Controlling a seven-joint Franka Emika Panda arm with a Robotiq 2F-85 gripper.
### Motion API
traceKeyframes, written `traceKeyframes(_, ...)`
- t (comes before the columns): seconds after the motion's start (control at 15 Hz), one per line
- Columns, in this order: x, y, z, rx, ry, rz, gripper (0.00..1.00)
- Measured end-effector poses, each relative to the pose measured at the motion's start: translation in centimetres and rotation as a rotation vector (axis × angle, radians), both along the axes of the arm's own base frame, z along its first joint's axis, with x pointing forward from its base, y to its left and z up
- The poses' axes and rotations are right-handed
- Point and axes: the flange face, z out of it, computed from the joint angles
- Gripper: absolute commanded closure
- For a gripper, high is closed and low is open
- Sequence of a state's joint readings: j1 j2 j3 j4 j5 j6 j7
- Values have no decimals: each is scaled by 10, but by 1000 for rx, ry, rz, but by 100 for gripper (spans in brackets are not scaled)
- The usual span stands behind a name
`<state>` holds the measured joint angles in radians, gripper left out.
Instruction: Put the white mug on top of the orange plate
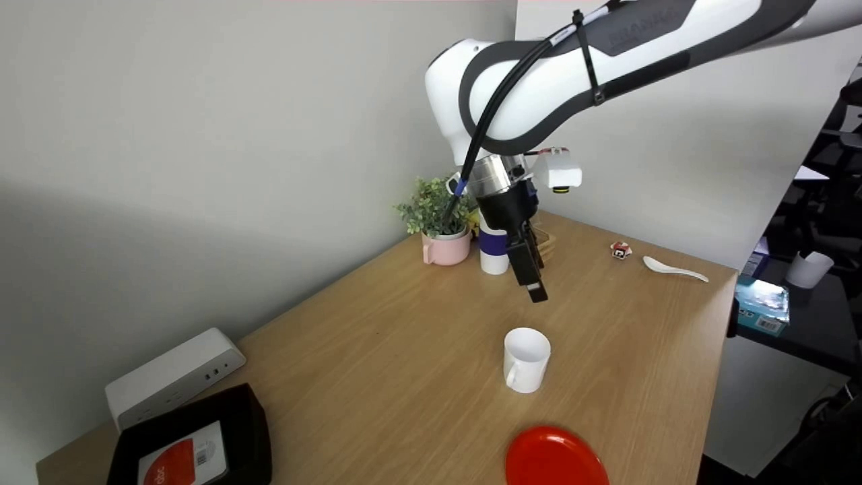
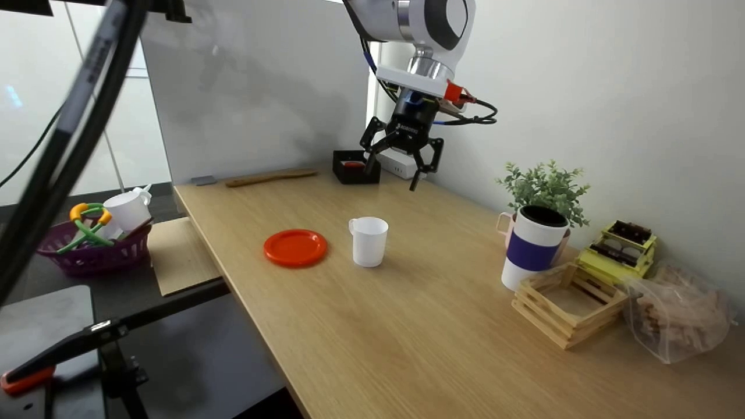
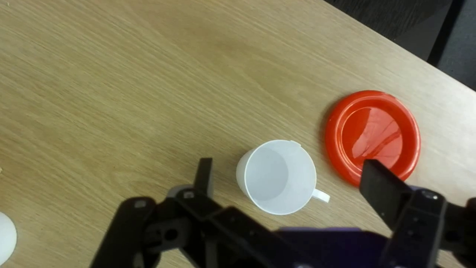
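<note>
We find the mug [image 2: 369,242] upright on the table [image 2: 372,337], near the plate [image 2: 295,248] but apart from it; the plate lies flat. We observe the gripper [image 2: 391,179] above the table, its jaws spread wide and clear of the mug. Toward the wall [image 2: 657,116] we record a cup [image 2: 528,256] just beside a plant [image 2: 547,189], with a crate [image 2: 540,320] near.

Glossy plastic plate [image 2: 295,248], smooth mug [image 2: 369,243], wood-grained table [image 2: 372,331].
</note>
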<state>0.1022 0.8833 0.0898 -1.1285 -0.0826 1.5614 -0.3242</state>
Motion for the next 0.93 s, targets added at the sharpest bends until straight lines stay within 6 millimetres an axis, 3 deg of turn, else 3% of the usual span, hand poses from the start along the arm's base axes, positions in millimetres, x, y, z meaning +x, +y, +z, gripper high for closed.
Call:
traceKeyframes(0.33,0,5,-5,4,-1,10,0)
traceKeyframes(0.93,9,3,-56,24,32,42,0)
